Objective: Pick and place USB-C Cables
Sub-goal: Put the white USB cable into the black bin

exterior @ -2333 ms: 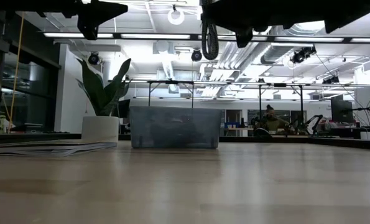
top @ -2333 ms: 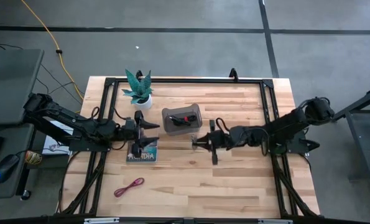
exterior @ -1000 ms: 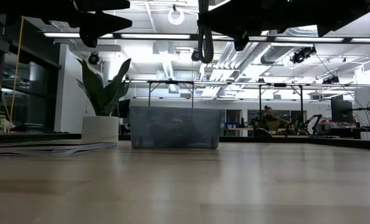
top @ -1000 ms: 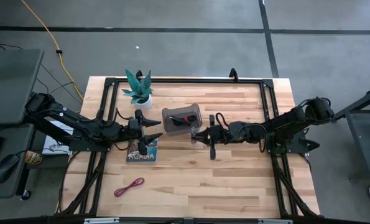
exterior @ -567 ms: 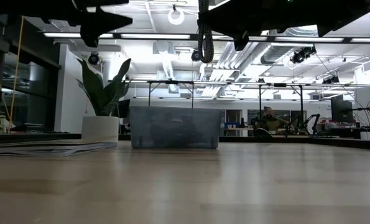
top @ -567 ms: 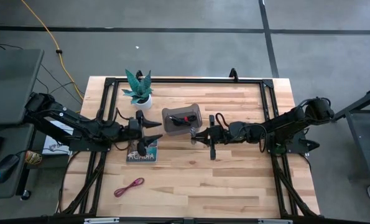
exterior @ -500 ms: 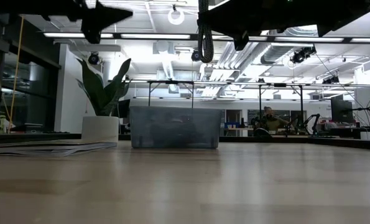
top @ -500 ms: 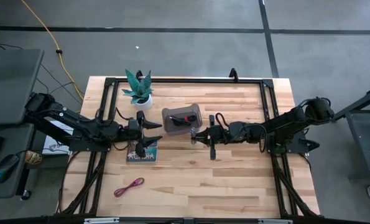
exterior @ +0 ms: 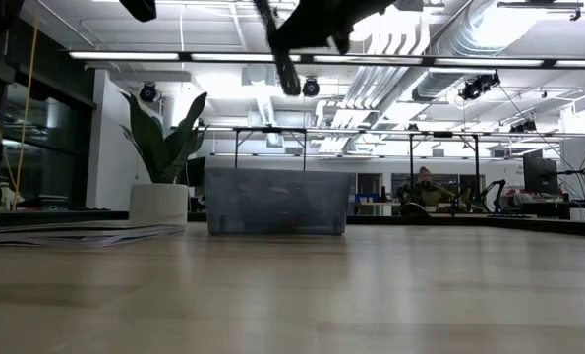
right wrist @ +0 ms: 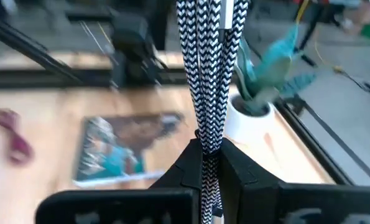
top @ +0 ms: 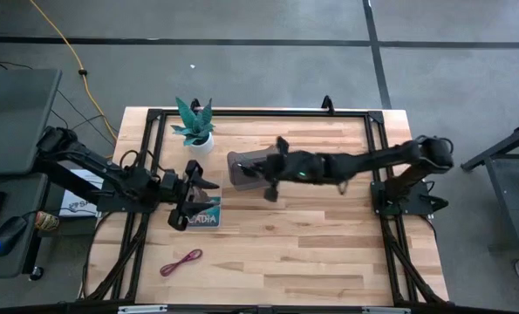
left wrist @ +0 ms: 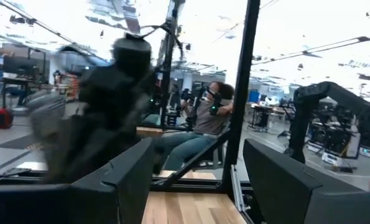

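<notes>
My right gripper (top: 272,179) reaches over the right end of the grey translucent bin (top: 242,167), shut on the silver-grey braided cable bundle (right wrist: 206,74). In the low view the bundle (exterior: 285,64) hangs high above the bin (exterior: 277,202). The dark red cable (top: 181,261) lies flat on the table near its near-left corner. My left gripper (top: 196,186) hovers open over the book (top: 203,215), touching nothing. The arm hides most of the bin's inside. No black or red-and-black cable shows. My right gripper pinches the silver-grey bundle between its two fingers (right wrist: 188,163), with several strands side by side (right wrist: 204,140). Most of the bundle runs out past the fingertips, along the fingers. It is lifted clear and hangs slack below the gripper (exterior: 302,20), high above the bin.
A potted plant (top: 194,126) stands at the far left, close to the bin. The book lies left of centre under my left gripper. A black frame (top: 372,139) rims the table. Bare wood (top: 311,253) stretches across the near and right parts.
My right arm has stretched toward the table's left, carrying the hanging bundle from right of the bin to over its right end, and the gripper has turned about. My left gripper has drawn back a little toward the left edge, staying open.
</notes>
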`<state>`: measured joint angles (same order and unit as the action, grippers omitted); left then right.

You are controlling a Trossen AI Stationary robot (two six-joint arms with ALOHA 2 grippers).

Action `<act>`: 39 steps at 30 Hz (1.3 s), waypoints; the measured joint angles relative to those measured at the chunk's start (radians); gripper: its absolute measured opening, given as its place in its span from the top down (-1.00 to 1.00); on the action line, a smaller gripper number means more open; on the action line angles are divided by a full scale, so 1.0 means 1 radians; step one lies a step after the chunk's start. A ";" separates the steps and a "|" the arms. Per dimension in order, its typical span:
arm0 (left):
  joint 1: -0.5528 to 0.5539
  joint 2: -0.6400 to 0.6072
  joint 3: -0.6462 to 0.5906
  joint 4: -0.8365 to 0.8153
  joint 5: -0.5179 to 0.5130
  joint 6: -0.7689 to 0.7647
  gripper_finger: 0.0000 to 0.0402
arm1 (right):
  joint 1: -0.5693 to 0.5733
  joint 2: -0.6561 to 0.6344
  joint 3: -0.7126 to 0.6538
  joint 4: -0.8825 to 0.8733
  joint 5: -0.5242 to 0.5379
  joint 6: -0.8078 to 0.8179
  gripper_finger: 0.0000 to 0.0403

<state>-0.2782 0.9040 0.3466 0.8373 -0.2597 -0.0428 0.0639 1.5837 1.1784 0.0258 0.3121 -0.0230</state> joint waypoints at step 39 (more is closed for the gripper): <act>-0.011 -0.001 0.000 -0.006 -0.009 -0.007 -0.14 | -0.190 0.389 0.216 -0.567 -0.077 0.079 0.96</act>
<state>-0.2890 0.9031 0.3466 0.8318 -0.2687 -0.0494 -0.1257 1.9732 1.3945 -0.5408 0.2354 0.0559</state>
